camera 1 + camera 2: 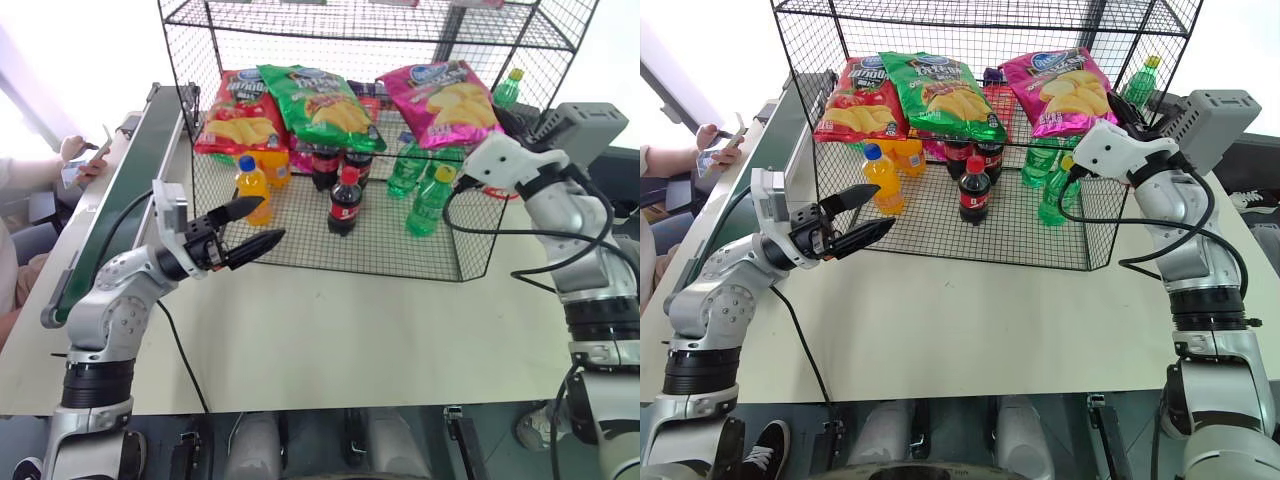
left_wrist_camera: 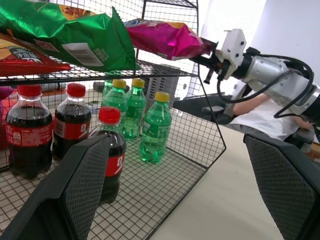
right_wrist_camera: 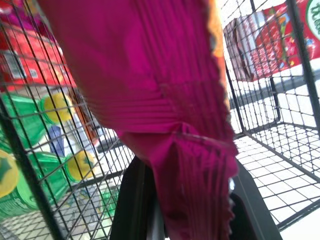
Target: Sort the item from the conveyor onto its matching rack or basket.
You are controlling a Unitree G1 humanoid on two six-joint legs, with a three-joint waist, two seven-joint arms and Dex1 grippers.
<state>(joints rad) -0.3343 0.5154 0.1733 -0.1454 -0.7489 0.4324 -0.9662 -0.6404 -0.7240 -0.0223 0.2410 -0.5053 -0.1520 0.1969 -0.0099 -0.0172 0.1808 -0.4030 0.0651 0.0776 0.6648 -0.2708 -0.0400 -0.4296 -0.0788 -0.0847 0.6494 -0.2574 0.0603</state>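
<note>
The magenta-pink crisp bag (image 1: 447, 102) is pinched at its crimped end by the right gripper (image 3: 192, 200), whose two black fingers are clamped onto the foil. The bag is seen lying on the middle tier of the black wire rack (image 1: 420, 262), at that tier's right end. Three crisp bags are counted on this tier: a red crisp bag (image 1: 235, 112) at the left, a green crisp bag (image 1: 322, 104) in the middle and the pink one at the right.

On the lowest tier, bottles are stood upright in groups. One orange bottle (image 1: 253, 189) with a blue cap is clearly seen at the left, with more orange partly hidden behind it. Three cola bottles (image 2: 71, 124) with red caps are counted in the left wrist view. Three green bottles (image 2: 154, 127) with yellow caps are counted there too, and a fourth green bottle (image 1: 509, 88) is seen behind the pink bag.

The left gripper (image 1: 250, 226) is held in front of the rack's left corner, near the orange bottle, its fingers spread apart and nothing between them.

The conveyor (image 1: 130, 178) is seen along the left, with a person's hand (image 1: 78, 150) beside it.
</note>
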